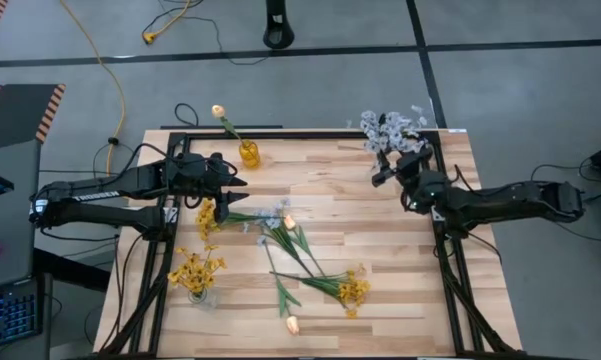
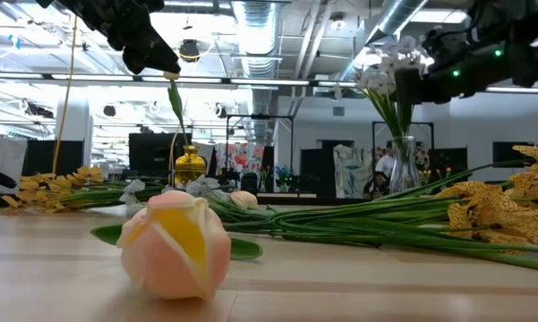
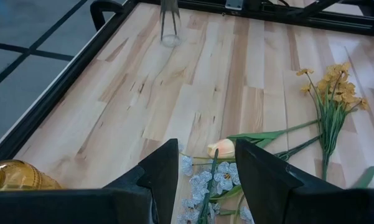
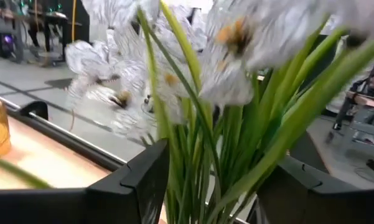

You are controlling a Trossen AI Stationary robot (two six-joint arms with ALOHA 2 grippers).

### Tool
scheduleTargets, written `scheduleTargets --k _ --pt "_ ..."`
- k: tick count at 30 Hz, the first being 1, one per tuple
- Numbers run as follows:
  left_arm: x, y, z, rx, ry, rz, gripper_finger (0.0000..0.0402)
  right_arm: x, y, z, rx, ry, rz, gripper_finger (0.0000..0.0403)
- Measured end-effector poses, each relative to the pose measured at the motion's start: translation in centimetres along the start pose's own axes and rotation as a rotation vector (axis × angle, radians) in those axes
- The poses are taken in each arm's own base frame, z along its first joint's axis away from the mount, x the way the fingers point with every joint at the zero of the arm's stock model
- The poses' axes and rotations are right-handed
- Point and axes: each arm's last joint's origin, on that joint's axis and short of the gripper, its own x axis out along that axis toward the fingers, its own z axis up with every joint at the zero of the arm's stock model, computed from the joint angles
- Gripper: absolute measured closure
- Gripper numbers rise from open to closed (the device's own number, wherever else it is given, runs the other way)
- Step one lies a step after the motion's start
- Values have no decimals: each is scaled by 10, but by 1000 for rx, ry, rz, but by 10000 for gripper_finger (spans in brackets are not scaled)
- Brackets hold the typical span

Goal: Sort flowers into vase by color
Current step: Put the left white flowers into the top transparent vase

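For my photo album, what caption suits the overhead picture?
Two robot arms sorting flowers on a wooden table into three vases by color.

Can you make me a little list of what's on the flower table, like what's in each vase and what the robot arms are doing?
amber vase: one peach bud
clear vase, near left: yellow flowers
clear vase, far right: blue-white flowers
loose flowers: mixed pile lying mid-table
left gripper: open, above the loose pile's blue-white sprig
right gripper: open, fingers either side of the blue-white stems
table: light wood
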Motion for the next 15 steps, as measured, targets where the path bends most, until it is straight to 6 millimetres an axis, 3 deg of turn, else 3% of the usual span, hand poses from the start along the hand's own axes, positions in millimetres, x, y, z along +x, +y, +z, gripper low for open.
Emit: scheduleTargets --k 15 --pt "0 0 0 0 1 0 255 -7 11 39 -28 93 -67 163"
